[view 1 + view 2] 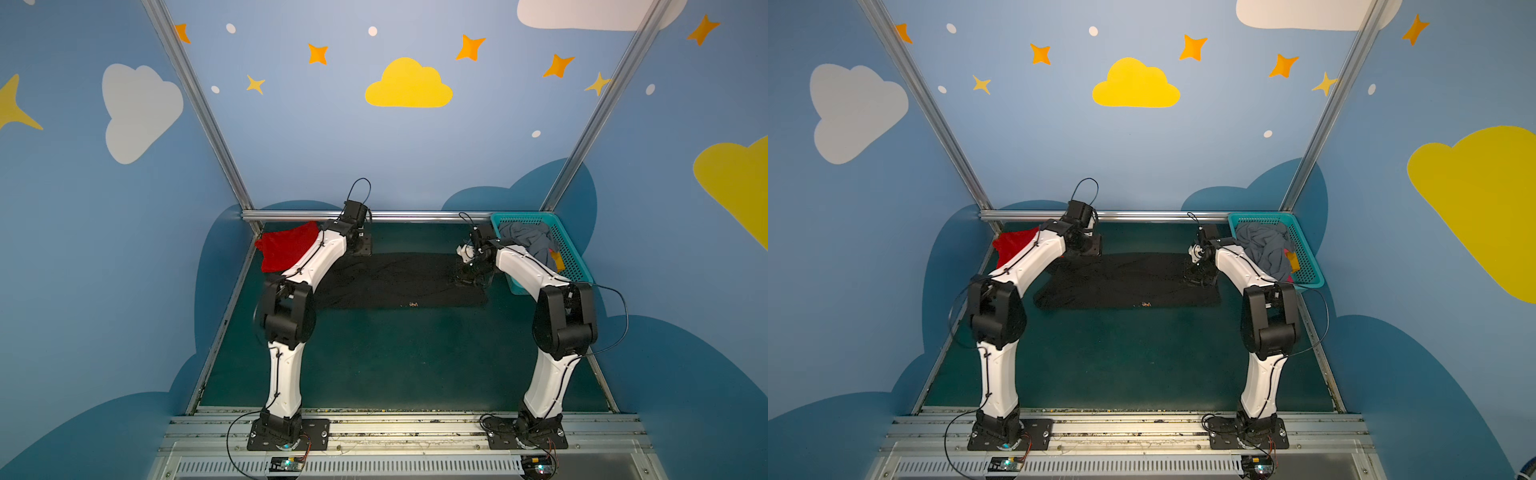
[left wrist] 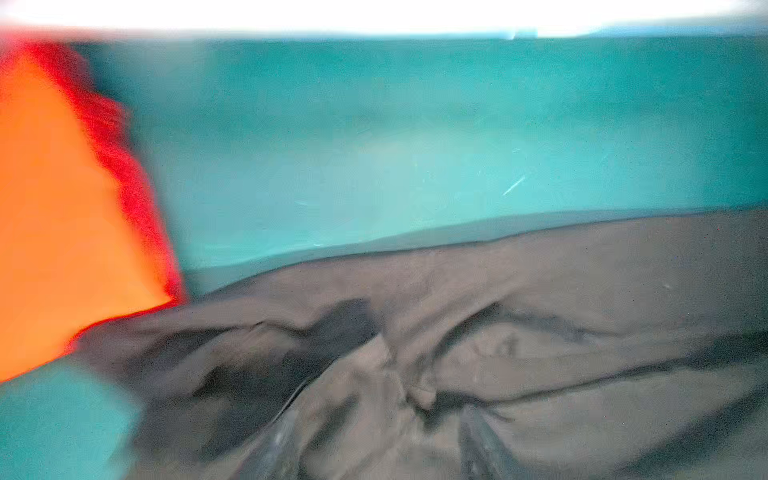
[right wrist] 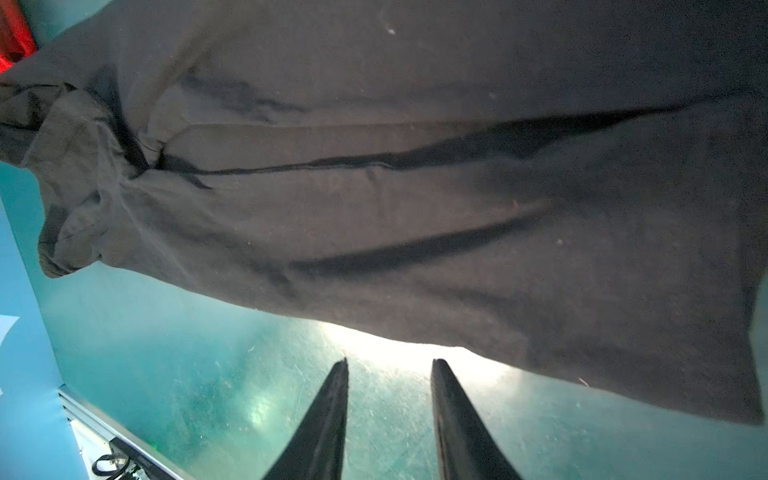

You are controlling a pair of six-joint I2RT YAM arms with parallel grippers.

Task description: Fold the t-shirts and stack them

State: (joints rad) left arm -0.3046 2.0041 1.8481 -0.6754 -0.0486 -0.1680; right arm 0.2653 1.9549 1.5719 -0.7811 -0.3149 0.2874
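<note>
A black t-shirt lies folded into a long band across the back half of the table. A red t-shirt lies at the back left, partly under my left arm. My left gripper hovers over the black shirt's back left part. In the blurred left wrist view its jaws stand apart over rumpled black cloth, beside the red shirt. My right gripper is open and empty over bare table, just off the black shirt.
A teal mesh basket stands at the back right, holding a grey garment and something yellow. An aluminium rail runs along the back edge. The green table stretches in front of the black shirt.
</note>
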